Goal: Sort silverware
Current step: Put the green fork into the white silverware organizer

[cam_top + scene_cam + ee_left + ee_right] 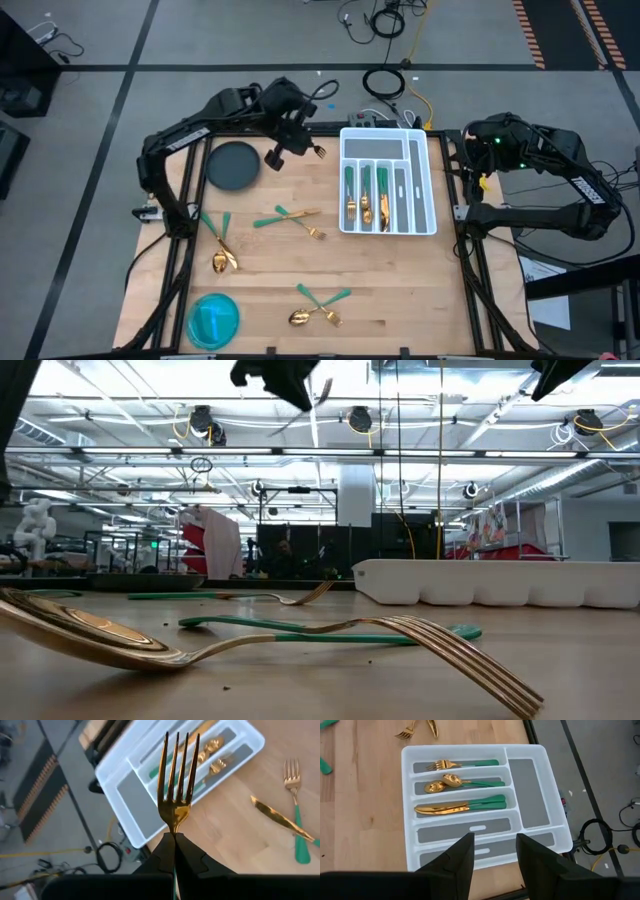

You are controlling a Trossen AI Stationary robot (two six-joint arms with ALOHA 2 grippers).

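From above, the left tool (pixel 296 143) hangs just left of the white tray (pixel 421 180), closed on a fork (pixel 318 151) whose gold head points toward the tray. The right tool (pixel 478 140) waits at the tray's right edge, off the table (pixel 400 290). Three tray slots already hold silverware; the others look bare. Left on the table are a crossed pair in the middle (pixel 290 220), a pair nearer the left edge (pixel 220 245) and a pair near the front (pixel 318 305). A dark plate (pixel 232 165) sits far left and a blue dish (pixel 213 320) near left.

From table height, a spoon (pixel 110 635) and a second fork (pixel 440 645) lie close to the lens, with the tray behind on the right. The left tool is high at the top edge.

The left wrist shows its fingers (pixel 162 857) shut tight on the fork's neck, tines up, tray below and beyond; a knife (pixel 277 817) and another fork lie on the wood.

The right wrist shows its fingers (pixel 460 855) standing apart with nothing between them, above the tray. One slot holds a fork (pixel 460 764), the next spoons (pixel 455 782), the third knives (pixel 460 806).

I judge the sorting roughly half done: six or so pieces remain, plus the one in hand
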